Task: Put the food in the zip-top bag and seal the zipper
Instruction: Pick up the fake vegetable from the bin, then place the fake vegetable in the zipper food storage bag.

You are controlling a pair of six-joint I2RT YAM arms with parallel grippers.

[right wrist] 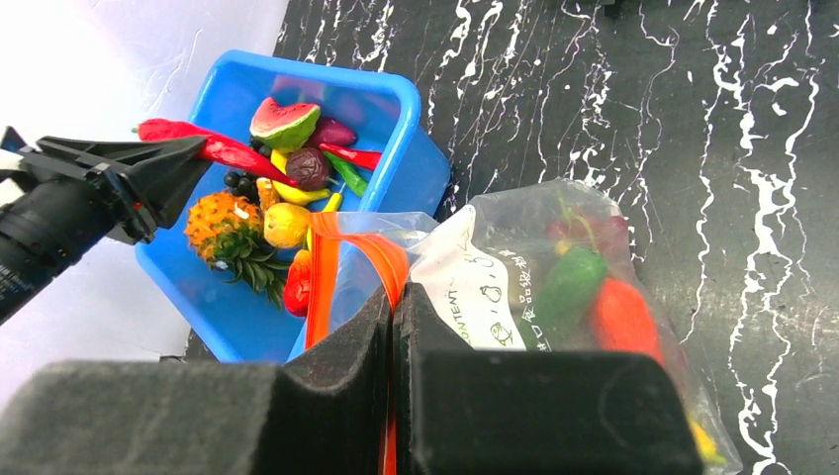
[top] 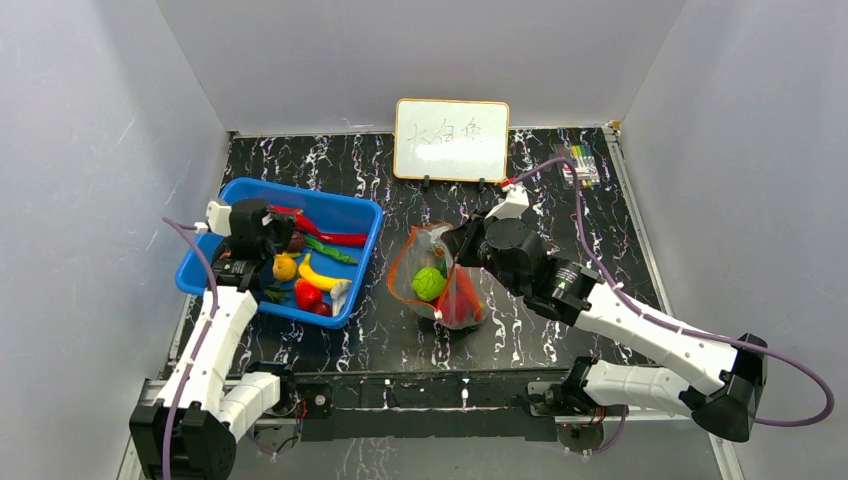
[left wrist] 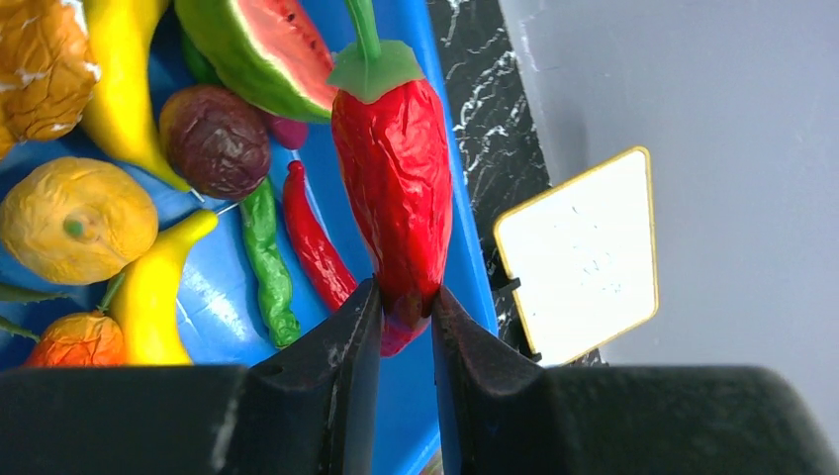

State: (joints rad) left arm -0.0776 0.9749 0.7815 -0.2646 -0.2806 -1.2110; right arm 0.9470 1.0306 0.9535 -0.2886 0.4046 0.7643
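Observation:
My left gripper (left wrist: 404, 297) is shut on the tip of a large red chilli (left wrist: 391, 178) and holds it over the blue basket (left wrist: 218, 297); in the top view the gripper (top: 262, 235) is above the basket's left half. The basket holds more food: a banana (left wrist: 148, 297), a watermelon slice (left wrist: 267, 49), a thin red chilli (left wrist: 317, 247) and a green chilli (left wrist: 267, 262). My right gripper (right wrist: 394, 292) is shut on the red-orange zipper (right wrist: 322, 267) and holds the mouth of the clear bag (top: 440, 280) open. A green fruit (top: 428, 284) and red pieces (top: 462, 300) lie inside the bag.
The blue basket (top: 300, 190) stands left of the bag. A small whiteboard (top: 451, 139) stands at the back centre, and a pack of markers (top: 583, 168) lies at the back right. Grey walls enclose the black marbled table (top: 540, 340).

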